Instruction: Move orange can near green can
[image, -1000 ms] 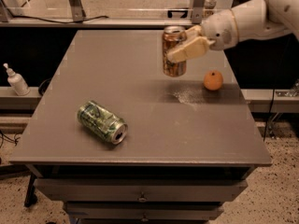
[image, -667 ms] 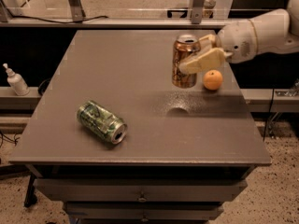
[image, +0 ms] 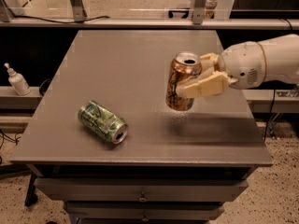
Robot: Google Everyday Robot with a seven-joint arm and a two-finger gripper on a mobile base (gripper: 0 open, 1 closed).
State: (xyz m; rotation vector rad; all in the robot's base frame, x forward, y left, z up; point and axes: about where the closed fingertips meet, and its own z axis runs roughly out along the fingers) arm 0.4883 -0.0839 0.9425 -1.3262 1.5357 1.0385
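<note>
The orange can is copper-coloured with a silver top and hangs upright, slightly tilted, above the right half of the grey table. My gripper comes in from the right on a white arm and is shut on the orange can, with cream fingers across its side. The green can lies on its side near the table's front left, its open end toward the front right. The orange can is well to the right of the green can and off the table surface.
A white pump bottle stands on a ledge left of the table. Metal frame posts and a rail run behind the table's far edge. Drawers sit under the tabletop at the front.
My gripper has carried the orange can toward the front of the table. The round orange fruit seen earlier by the can is now hidden behind my arm. The green can has not moved.
</note>
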